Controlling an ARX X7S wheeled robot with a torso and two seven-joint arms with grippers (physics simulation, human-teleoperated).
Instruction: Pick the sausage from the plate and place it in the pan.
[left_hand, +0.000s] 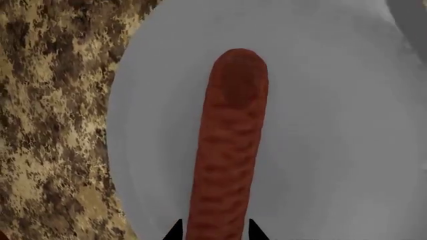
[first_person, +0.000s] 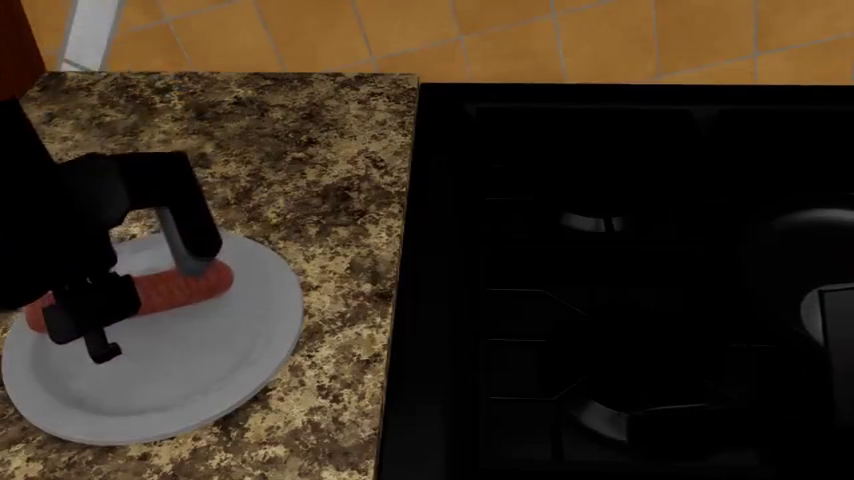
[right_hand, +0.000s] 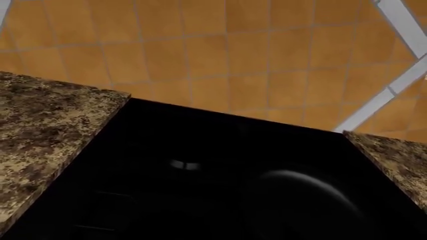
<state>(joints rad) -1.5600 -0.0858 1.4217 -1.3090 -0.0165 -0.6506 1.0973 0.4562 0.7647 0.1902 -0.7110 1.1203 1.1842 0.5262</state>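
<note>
The reddish-brown sausage (left_hand: 230, 145) lies on the pale grey-white plate (left_hand: 333, 150). In the head view the sausage (first_person: 180, 285) and plate (first_person: 200, 380) sit at the left on the granite counter. My left gripper (left_hand: 215, 231) is low over the plate, its two black fingertips (left_hand: 175, 231) either side of the sausage's near end, with a thin gap on each side. In the head view the left gripper (first_person: 140, 295) straddles the sausage. A faint rounded black shape (right_hand: 300, 195) on the dark stove may be the pan; its wooden handle does not show. My right gripper is at the lower right of the head view.
The black stovetop (first_person: 614, 280) fills the right of the head view, right next to the granite counter (first_person: 307, 160). Orange wall tiles (first_person: 534, 35) rise beyond the far edge. In the right wrist view, granite counter (right_hand: 40, 130) flanks both sides of the stove.
</note>
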